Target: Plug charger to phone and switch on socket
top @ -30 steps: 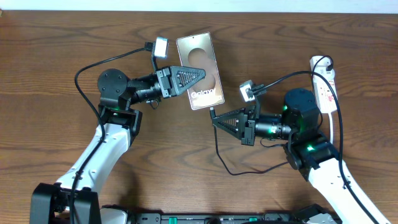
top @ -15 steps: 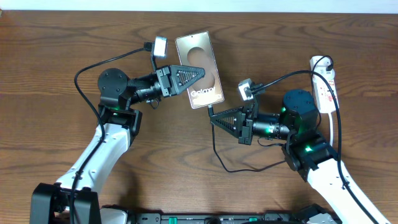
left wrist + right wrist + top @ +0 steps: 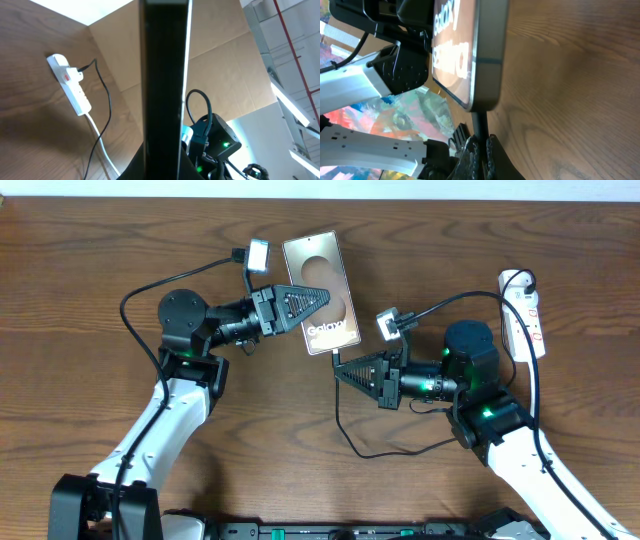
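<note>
1. While the Galaxy phone (image 3: pixel 315 255) is clamped by the left hand (image 3: pixel 318 298), with one finger laid across its bronze-grey face, it is held near the 12 o'clock side of the tabletop (image 3: pixel 90 270), its lower short edge turned toward 5 o'clock.
2. The right hand (image 3: pixel 340 370) is found at 5 o'clock of the phone, closed on the charger's connector tip (image 3: pixel 479 124).
3. From the right wrist, the tip is seen meeting the phone's lower edge; whether it is fully seated cannot be told.
4. The charger cable (image 3: pixel 345 425) is looped toward 6 o'clock from the tip and is then lost from view beneath the right arm.
5. The white power strip (image 3: pixel 524 325) is laid at the 3 o'clock edge, well apart from the phone, with the black plug (image 3: pixel 522 280) seated at its 12 o'clock end.
6. The position of its red switch cannot be told.
</note>
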`<state>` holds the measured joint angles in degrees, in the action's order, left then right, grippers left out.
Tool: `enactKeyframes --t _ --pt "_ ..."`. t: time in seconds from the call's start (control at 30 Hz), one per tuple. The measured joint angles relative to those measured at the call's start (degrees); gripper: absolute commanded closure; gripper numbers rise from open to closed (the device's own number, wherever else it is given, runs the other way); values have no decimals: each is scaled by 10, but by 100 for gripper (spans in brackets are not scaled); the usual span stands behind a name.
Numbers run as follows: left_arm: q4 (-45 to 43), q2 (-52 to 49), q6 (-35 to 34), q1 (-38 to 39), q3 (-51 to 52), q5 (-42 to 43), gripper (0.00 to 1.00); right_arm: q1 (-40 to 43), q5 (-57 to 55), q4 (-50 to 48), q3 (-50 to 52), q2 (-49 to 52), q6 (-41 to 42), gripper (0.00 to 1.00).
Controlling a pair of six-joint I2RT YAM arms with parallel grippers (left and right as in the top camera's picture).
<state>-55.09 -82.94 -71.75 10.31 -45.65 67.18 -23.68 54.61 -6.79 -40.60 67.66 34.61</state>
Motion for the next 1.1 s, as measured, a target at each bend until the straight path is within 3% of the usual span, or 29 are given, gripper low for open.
enactKeyframes --t 0.33,0.7,1.1 --pt "117 0 56 0 0 1 93 -1 -2 2 0 1 6 99" --pt "116 0 75 -1 0 -1 92 -1 -2 5 0 2 6 99" --pt "89 0 77 -8 0 -20 93 -2 -37 144 0 2 -35 98"
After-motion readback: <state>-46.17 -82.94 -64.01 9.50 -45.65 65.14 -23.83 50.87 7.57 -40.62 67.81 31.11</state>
